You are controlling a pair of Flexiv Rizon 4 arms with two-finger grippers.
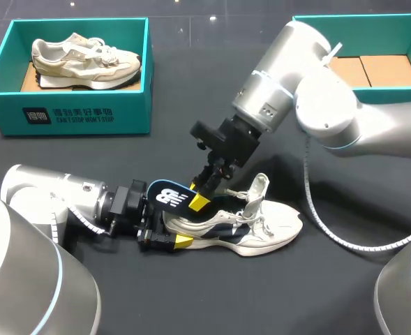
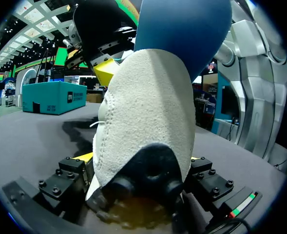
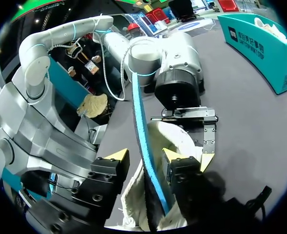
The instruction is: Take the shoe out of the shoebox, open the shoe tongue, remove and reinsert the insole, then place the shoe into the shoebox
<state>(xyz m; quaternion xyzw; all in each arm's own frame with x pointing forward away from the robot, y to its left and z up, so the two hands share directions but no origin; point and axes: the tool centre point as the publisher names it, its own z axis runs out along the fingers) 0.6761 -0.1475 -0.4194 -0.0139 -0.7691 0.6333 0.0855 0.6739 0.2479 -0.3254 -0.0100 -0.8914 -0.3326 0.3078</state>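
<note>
A white shoe (image 1: pixel 264 227) stands on its sole on the dark table, toe to the right, tongue and laces pulled open. My left gripper (image 1: pixel 165 227) is shut on its heel (image 2: pixel 148 112), one finger on each side. A blue insole (image 1: pixel 167 195) sticks up out of the heel opening. My right gripper (image 1: pixel 197 197) comes down from above at the insole. In the right wrist view the insole's thin edge (image 3: pixel 142 136) stands between the yellow tips of that gripper (image 3: pixel 145 157); the tips are apart and do not clamp it. The insole (image 2: pixel 182 29) towers over the heel in the left wrist view.
A teal shoebox (image 1: pixel 65 115) stands at the back left with a beige shoe (image 1: pixel 86 59) in it. A second teal box (image 1: pixel 352 21) at the back right holds brown cardboard. A grey cable (image 1: pixel 317 216) curves over the table right of the shoe.
</note>
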